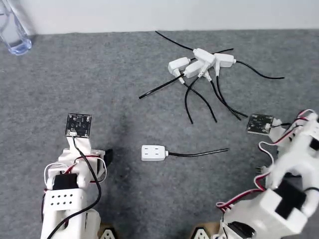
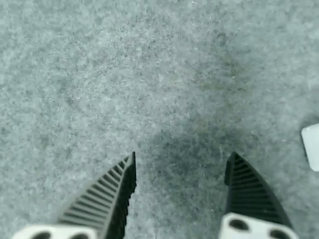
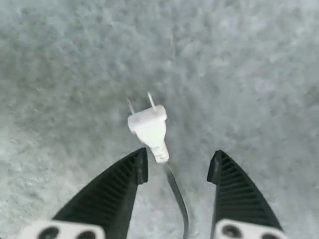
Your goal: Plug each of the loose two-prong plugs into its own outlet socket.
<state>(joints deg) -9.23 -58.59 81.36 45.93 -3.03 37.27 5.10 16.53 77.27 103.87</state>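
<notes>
My right gripper is hanging half open over a loose plug; my left gripper is gaping above grey carpet near the outlet socket.

A clear container stands at the grey felt's corner.

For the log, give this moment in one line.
left claw open over grey carpet | right claw open over white two-prong plug | white outlet block empty

White arms, black ribbed jaws, red, black, white cables.
</notes>
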